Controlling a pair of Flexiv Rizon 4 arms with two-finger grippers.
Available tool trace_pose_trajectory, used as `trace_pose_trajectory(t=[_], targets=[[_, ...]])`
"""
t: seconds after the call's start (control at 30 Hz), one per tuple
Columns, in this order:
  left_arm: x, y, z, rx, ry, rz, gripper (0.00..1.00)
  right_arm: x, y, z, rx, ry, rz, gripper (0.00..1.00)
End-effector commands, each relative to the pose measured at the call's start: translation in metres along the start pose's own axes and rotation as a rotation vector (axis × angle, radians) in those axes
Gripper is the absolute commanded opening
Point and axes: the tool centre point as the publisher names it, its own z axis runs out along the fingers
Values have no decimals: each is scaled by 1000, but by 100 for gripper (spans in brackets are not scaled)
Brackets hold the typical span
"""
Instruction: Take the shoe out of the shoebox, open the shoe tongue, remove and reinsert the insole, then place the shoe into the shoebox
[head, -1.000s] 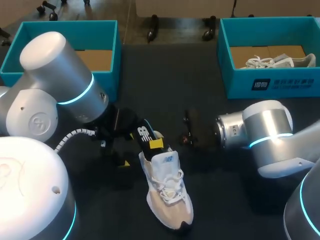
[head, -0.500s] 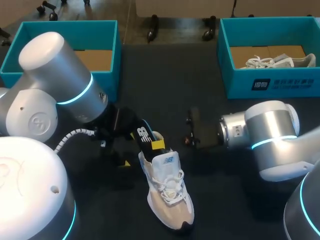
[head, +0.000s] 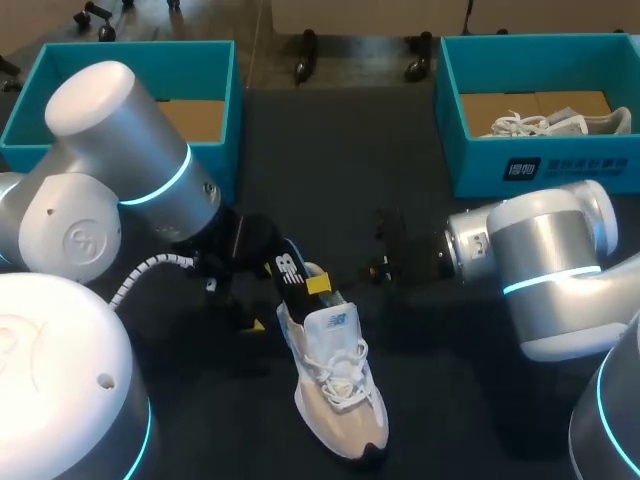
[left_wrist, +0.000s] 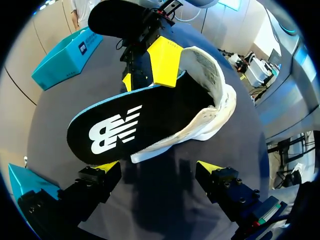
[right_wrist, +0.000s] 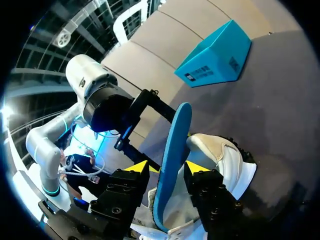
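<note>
Dark table (head: 330, 150); insole (left_wrist: 125, 130) half-hidden in shoe (head: 335, 400), right gripper (right_wrist: 167, 167) seemingly astride.

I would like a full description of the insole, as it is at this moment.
The insole is thin and flat, foam-like, black on top with a white logo, blue underneath. It stands tilted, half out of the heel opening of the white shoe. The right gripper clamps it between its yellow tips; the open left gripper is near its free end.
</note>
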Motion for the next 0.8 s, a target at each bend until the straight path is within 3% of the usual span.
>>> trace_pose_trajectory(t=[0.03, 0.8], targets=[[-1, 0, 1, -2, 3, 1, 100, 7, 4, 2, 26, -98, 8, 45], [-1, 0, 1, -2, 3, 1, 100, 7, 2, 17, 77, -308, 13, 43]])
